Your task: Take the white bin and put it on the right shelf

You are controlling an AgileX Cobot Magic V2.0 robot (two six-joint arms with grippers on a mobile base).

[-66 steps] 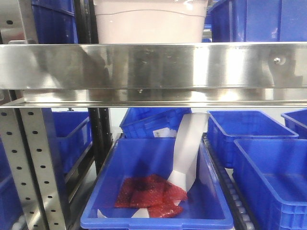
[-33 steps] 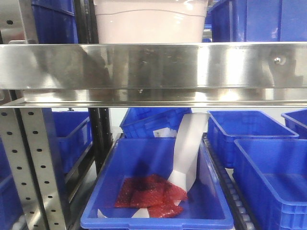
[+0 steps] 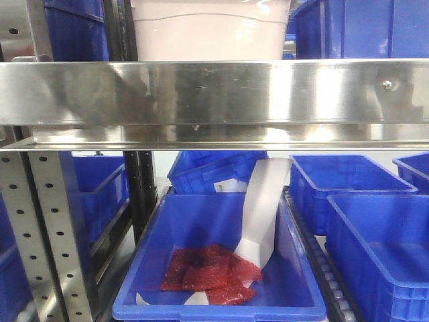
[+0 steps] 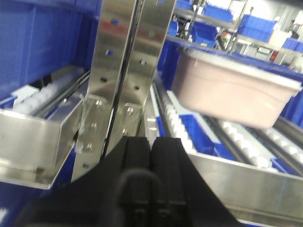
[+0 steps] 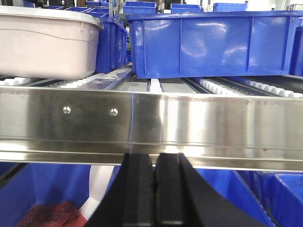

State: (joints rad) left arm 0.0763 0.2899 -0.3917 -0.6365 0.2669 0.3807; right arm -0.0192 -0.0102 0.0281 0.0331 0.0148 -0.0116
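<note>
Seen from the front, the white bin (image 3: 211, 30) sits on the right shelf (image 3: 214, 90), directly behind its shiny steel front beam, with the tub's wall and flared rim showing above the beam; below, a blue crate (image 3: 218, 258) holds red mesh bags (image 3: 211, 275) and a white scoop-like piece (image 3: 265, 208), and a perforated grey upright (image 3: 43, 235) stands at left. The left wrist view alone shows the bin (image 4: 232, 87) whole from the side, lid on, resting on white rollers (image 4: 246, 144) beyond a pair of perforated steel uprights (image 4: 128, 71); the left hand (image 4: 150, 163) appears in the foreground with its two black fingers pressed together, holding nothing and well apart from the bin. The right wrist view faces the beam (image 5: 151, 125) squarely, with the bin (image 5: 47, 42) at upper left beside a large blue crate (image 5: 215, 42); the right hand (image 5: 154, 189) hangs just below the beam, fingers likewise together and empty.
</note>
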